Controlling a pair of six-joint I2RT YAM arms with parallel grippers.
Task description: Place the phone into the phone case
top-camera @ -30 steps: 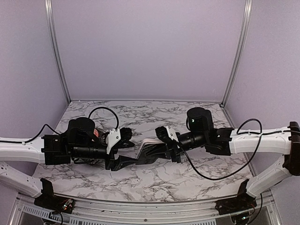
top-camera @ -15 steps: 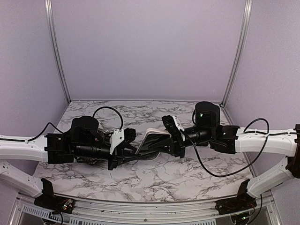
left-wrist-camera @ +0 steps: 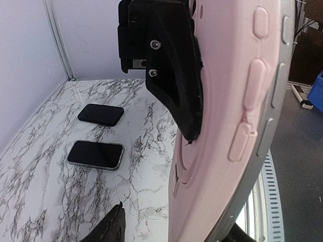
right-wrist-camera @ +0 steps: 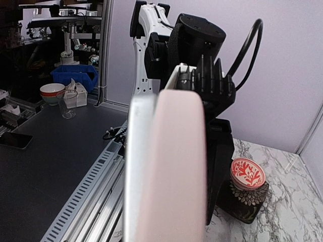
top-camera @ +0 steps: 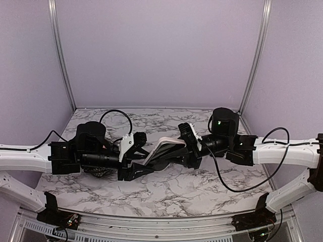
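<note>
Lying beyond pink case (left-wrist-camera: 222,126) — dark phone (left-wrist-camera: 101,114), silver-rimmed phone (left-wrist-camera: 96,154) | left wrist only

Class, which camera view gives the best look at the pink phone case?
The left wrist view: the phone case fills the frame, its back and side buttons clear. The right wrist view shows it only edge-on; the top view shows it small, tilted and partly covered.

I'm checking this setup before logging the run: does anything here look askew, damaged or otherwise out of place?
Nothing looks spilled or damaged. The only askew thing is the pink case, held tilted above the table between the left claw and right claw. The phone shows as a silver edge along it; whether it is fully seated cannot be told.
</note>
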